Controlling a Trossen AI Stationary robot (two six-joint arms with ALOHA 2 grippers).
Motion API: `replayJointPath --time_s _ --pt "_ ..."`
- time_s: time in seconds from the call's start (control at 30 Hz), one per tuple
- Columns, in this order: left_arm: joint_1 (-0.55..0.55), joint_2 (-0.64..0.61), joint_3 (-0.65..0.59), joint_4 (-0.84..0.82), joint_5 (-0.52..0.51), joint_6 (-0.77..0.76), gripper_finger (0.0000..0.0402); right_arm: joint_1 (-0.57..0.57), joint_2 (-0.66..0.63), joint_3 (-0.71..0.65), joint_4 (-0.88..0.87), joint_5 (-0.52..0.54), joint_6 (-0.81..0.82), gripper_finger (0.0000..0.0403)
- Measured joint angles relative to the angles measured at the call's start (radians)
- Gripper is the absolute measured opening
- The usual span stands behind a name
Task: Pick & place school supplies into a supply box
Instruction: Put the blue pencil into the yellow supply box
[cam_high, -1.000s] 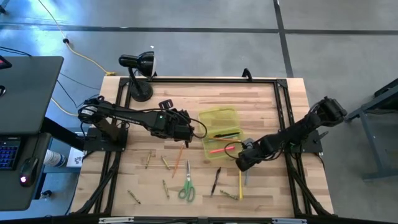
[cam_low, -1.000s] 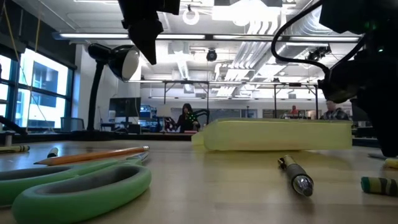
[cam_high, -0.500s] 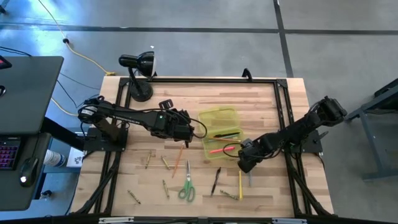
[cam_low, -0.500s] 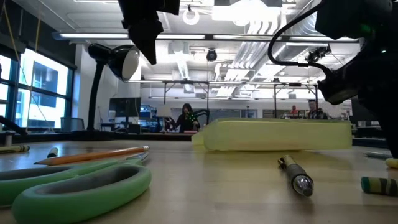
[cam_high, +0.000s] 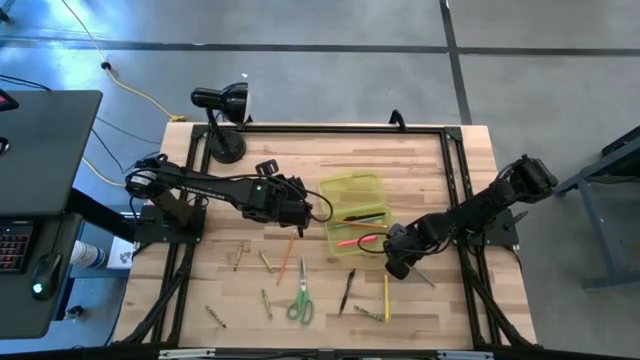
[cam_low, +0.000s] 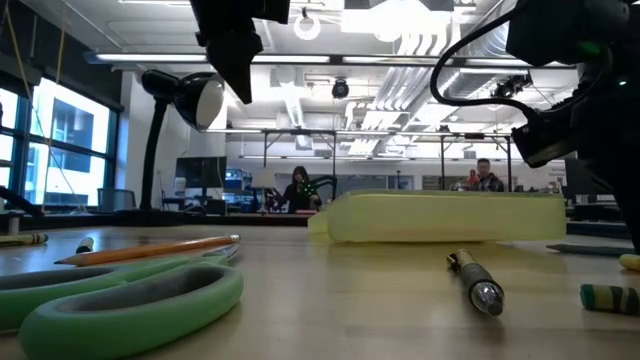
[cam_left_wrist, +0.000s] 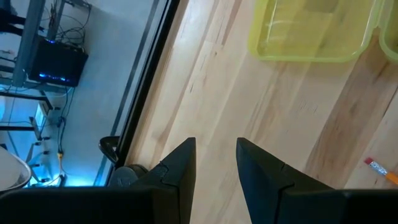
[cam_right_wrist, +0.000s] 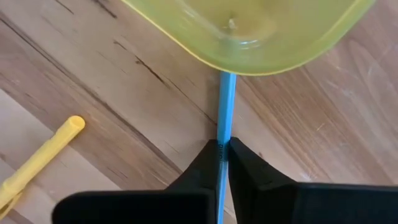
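Note:
The translucent yellow-green supply box lies open mid-table, holding a black pen and a red-pink marker. My right gripper is at the box's near right corner, shut on a thin blue-grey pen. My left gripper hovers left of the box, open and empty. On the table nearer the front lie an orange pencil, green-handled scissors, a black pen, a yellow pencil and several brassy bits. My right gripper pinches the blue-grey pen's shaft between its two fingers, which point down from above and lie across the pen. One end of the pen reaches the box's rim. The other end sticks out toward the table's near right corner.
A black desk lamp stands at the far left corner. A black frame runs along the table's edges. The scissors' green handle and a pen lie close to the low camera.
My right gripper has turned and closed on the pen. The pen's free end has swung from pointing toward the table's near edge to pointing toward the near right corner. The gripper has edged slightly toward the right.

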Motion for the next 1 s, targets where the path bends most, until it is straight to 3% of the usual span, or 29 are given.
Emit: replayJointPath --time_s 0.2,0.37,0.5,0.6,0.73,0.83,0.93,1.0 --pt "0.000 0.000 0.000 0.000 0.000 0.000 0.0145 0.001 -0.023 0.007 0.002 -0.036 -0.004 0.0002" --pt "0.000 0.000 0.000 0.000 0.000 0.000 0.0145 0.034 -0.103 0.050 0.044 -0.166 -0.110 0.0001" --pt "0.000 0.000 0.000 0.000 0.000 -0.003 0.0145 0.070 -0.162 0.068 0.015 -0.180 -0.045 0.0001" --pt "0.000 0.000 0.000 0.002 0.005 -0.003 0.0145 0.097 -0.211 0.102 0.042 -0.096 -0.076 0.0001" --pt "0.000 0.000 0.000 0.026 0.005 0.008 0.0145 0.093 -0.253 0.157 0.032 0.165 -0.257 0.0000" --pt "0.000 0.000 0.000 0.047 0.006 0.028 0.0145 0.077 -0.259 0.203 0.053 0.377 -0.530 0.0000" --pt "0.000 0.000 0.001 0.057 0.025 0.032 0.0145 0.052 -0.238 0.236 0.129 0.488 -0.877 0.0000" --pt "0.000 0.000 0.001 0.060 0.038 0.031 0.0145 0.010 -0.223 0.262 0.170 0.507 -1.037 0.0000"
